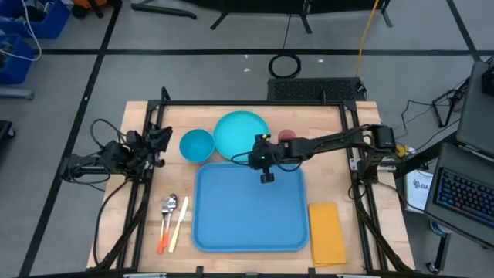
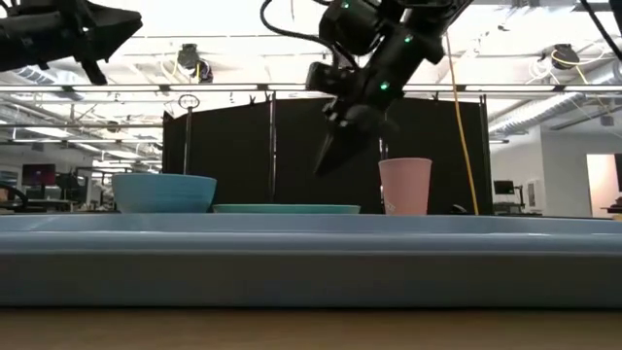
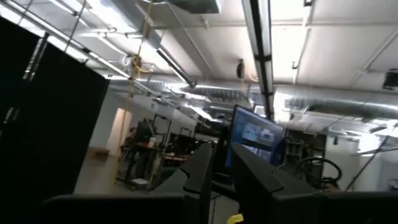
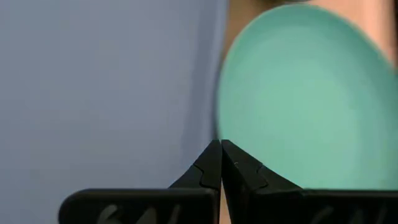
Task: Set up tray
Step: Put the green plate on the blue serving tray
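Reaching stage: right gripper (image 1: pixel 266 176) hangs above the far edge of the tray (image 1: pixel 251 224), fingers pressed together, holding nothing.
Tray position: middle of the table, nothing on it, just below and in front of that gripper.
Nearby items: turquoise plate (image 1: pixel 241 133) touches or nearly touches the tray's far rim; blue bowl (image 1: pixel 196 144) and pink cup (image 1: pixel 286 137) flank the plate.
Next move, likely: spread the fingers, shift toward the plate's rim, then grasp.
Left gripper (image 1: pixel 158 143): parked at the table's left edge, slightly parted, holding nothing.
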You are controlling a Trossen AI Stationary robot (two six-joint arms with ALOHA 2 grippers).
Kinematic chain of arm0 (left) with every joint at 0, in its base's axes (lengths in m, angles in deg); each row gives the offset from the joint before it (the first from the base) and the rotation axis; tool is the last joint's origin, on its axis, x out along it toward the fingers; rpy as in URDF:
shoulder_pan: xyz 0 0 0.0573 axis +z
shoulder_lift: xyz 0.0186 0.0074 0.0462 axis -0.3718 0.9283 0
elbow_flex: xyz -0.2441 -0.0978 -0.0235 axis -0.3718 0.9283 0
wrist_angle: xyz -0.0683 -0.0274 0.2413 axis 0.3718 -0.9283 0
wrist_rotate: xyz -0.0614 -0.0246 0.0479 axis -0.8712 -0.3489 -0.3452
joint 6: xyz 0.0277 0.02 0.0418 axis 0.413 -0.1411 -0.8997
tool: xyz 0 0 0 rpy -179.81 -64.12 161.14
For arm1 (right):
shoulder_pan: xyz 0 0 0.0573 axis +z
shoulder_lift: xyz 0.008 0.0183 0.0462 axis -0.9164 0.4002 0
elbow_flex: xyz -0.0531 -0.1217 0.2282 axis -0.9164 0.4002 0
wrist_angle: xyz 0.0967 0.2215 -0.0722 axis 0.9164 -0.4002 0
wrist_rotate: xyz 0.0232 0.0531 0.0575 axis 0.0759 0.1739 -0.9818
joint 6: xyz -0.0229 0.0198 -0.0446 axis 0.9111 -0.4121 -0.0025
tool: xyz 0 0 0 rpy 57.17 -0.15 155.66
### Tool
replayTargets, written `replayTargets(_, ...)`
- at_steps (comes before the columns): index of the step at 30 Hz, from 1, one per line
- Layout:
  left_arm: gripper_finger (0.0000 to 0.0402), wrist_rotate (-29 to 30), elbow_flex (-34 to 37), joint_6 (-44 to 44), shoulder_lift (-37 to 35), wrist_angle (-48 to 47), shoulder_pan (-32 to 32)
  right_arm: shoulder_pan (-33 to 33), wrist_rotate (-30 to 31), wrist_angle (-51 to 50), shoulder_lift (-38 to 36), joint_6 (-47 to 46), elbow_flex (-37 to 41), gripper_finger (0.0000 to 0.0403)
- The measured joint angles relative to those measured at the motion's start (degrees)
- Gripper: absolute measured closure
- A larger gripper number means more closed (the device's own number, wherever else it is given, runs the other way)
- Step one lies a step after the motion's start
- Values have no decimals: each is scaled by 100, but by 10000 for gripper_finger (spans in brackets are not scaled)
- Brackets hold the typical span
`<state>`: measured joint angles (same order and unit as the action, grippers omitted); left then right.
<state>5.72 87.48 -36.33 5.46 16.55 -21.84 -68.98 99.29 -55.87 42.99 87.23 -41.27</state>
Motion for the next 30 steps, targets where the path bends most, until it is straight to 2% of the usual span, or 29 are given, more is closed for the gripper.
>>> replayTargets(3,339,82,0,2,0,-129,0,40,322,454,58,149,-14,401)
replayTargets(8,339,148,0,-76,0,-225,0,134,332,776,98,169,-12,390)
replayTargets(18,339,343,0,-136,0,-235,0,74,16,317,87,-158,-12,374)
replayTargets(30,339,377,0,-149,0,-239,0,-28,25,665,89,-333,333,247)
